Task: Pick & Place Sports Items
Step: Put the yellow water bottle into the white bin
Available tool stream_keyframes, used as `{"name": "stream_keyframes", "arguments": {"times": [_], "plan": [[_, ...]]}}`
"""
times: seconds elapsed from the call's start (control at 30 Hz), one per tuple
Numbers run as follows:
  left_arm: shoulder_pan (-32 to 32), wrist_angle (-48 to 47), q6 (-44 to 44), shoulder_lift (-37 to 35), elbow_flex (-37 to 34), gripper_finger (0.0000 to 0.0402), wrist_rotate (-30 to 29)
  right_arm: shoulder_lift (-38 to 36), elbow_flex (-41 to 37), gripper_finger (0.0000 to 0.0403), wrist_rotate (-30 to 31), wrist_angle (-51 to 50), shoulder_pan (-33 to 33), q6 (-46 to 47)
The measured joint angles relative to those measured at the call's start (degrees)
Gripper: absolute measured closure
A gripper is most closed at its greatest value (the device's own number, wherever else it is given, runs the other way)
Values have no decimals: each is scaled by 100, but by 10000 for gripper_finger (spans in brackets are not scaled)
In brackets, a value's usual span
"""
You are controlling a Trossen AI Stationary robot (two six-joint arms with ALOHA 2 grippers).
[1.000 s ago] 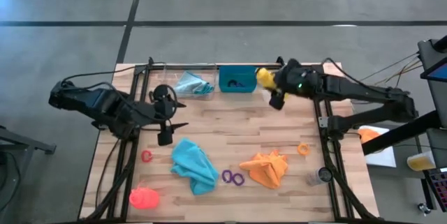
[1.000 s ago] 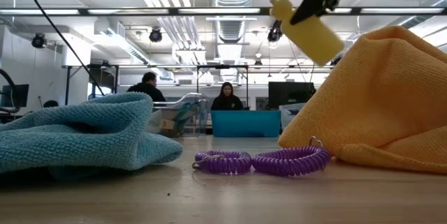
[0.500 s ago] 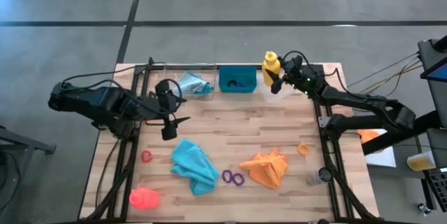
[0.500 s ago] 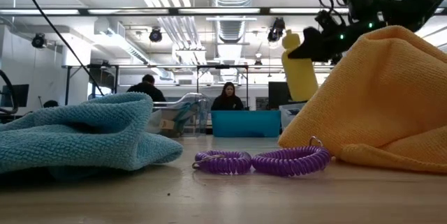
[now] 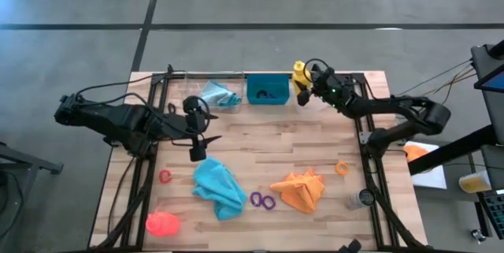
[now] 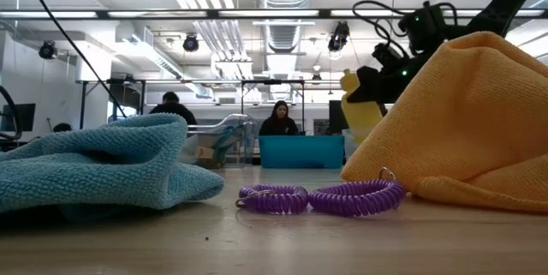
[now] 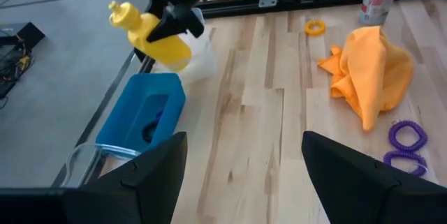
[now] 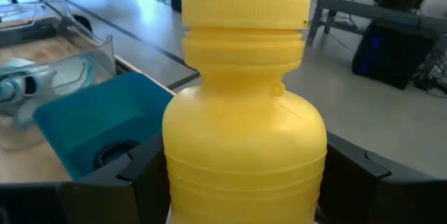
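Note:
At the far edge, just right of the teal bin (image 5: 266, 89), my right gripper (image 5: 309, 89) is shut on a yellow bottle (image 5: 299, 72). My left gripper (image 5: 197, 150) hangs open over the table's left middle, above the far end of a teal cloth (image 5: 219, 186) that lies crumpled on the wood. Also flat on the table are an orange cloth (image 5: 302, 191), two purple rings (image 5: 263, 200), a red ring (image 5: 165, 176), an orange ring (image 5: 342, 168) and a pink-red bottle (image 5: 162, 223). A pale blue cloth (image 5: 216, 94) sits in a clear tray. My right gripper pinches the yellow bottle's body (image 8: 244, 147) below its shoulder, one finger (image 8: 140, 182) on each side. The fingers come nearly level from the table's right. The bottle stands upright, cap (image 8: 244, 1) up, over a clear tray (image 7: 202, 46); whether its base rests there I cannot tell.
The teal bin holds a dark ring. A metal frame (image 5: 197, 74) runs along the far edge and both sides. A can (image 5: 362, 199) stands near the right rail. Bare wood lies in the table's middle. People sit in the room beyond.
My right gripper has carried the yellow bottle toward the far edge and down, and has turned it from tilted to upright. My left gripper has drifted a little toward the table's right and down, still open.

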Motion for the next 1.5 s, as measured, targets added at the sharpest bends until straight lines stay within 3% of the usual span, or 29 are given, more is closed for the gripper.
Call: {"name": "stream_keyframes", "arguments": {"times": [0.47,1.13,1.23,1.5], "plan": [[1,3,21,-13,0,116,0,759,115,136,14,448,3,-4],[4,12,-4,-13,1,116,2,658,115,135,-47,434,127,-105],[4,11,-4,-13,1,116,2,658,115,116,-99,430,127,-158],[4,11,-7,-13,1,116,2,653,115,12,-111,382,127,-242]]}}
